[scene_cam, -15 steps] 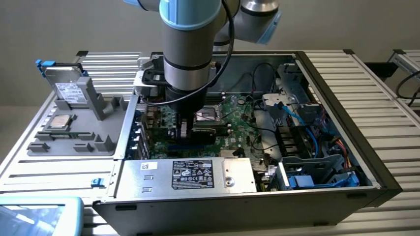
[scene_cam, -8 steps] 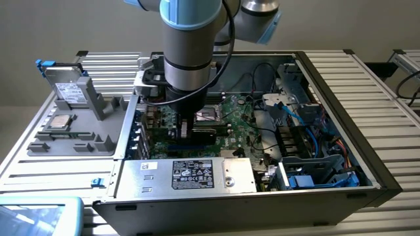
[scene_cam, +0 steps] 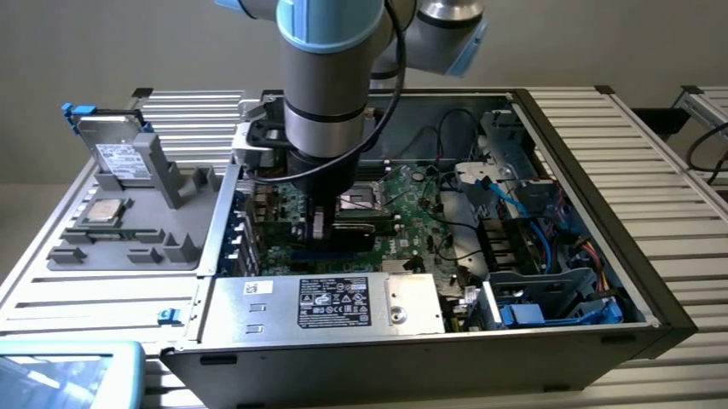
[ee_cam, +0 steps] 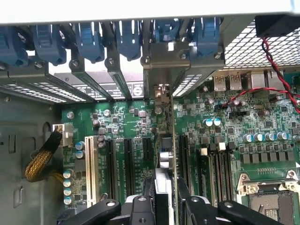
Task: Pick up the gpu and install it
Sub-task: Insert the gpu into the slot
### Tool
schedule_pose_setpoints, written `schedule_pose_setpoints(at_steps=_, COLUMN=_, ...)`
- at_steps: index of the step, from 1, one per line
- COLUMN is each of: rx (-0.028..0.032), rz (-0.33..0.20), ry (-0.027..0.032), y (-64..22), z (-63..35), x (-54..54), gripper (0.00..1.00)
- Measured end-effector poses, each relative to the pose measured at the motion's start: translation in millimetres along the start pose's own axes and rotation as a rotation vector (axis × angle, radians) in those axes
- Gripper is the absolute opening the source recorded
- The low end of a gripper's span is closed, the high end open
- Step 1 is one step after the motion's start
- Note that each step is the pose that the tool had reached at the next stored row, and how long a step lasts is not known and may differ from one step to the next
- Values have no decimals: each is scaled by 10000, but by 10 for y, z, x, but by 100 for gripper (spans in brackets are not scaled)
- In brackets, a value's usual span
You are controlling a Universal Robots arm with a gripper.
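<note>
One gpu (ee_cam: 164,157) stands on edge over the board (ee_cam: 225,140), clamped by the gripper (ee_cam: 165,194), whose fingers (ee_cam: 148,192) press on its two faces. Its metal bracket (ee_cam: 161,58) meets the rear wall of the case (ee_cam: 28,140), in line with a row of blue clips (ee_cam: 126,37). The card runs parallel to the black slots (ee_cam: 127,164) and a white slot (ee_cam: 90,168); whether its edge sits down in a slot cannot be told. A cpu socket (ee_cam: 269,197) lies well apart from the card on the same board. In the exterior view the arm (scene_cam: 330,85) comes down from the top centre of the frame into the open case, with the gripper low over the board at centre left. A silver power supply (scene_cam: 330,302) with a label sits at lower centre, and cables (scene_cam: 523,213) cluster at centre right. Outside the case, at the left of the frame, a grey tray (scene_cam: 125,247) holds a square silver chip (scene_cam: 105,210), and a drive (scene_cam: 119,153) stands upright at its upper end.
</note>
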State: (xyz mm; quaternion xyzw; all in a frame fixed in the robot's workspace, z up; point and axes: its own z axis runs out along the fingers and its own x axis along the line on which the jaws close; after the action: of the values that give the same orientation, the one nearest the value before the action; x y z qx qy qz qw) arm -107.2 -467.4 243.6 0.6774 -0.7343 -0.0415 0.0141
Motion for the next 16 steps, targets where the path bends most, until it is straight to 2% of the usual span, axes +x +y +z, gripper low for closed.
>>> schedule_pose_setpoints(at_steps=9, rx=2, rz=2, ry=13, y=10, z=4, x=1, gripper=30)
schedule_pose_setpoints(at_steps=13, rx=116, rz=-9, ry=43, y=11, z=5, x=-14, gripper=30)
schedule_pose_setpoints(at_steps=16, rx=121, rz=-19, ry=53, y=14, z=5, x=-18, gripper=30)
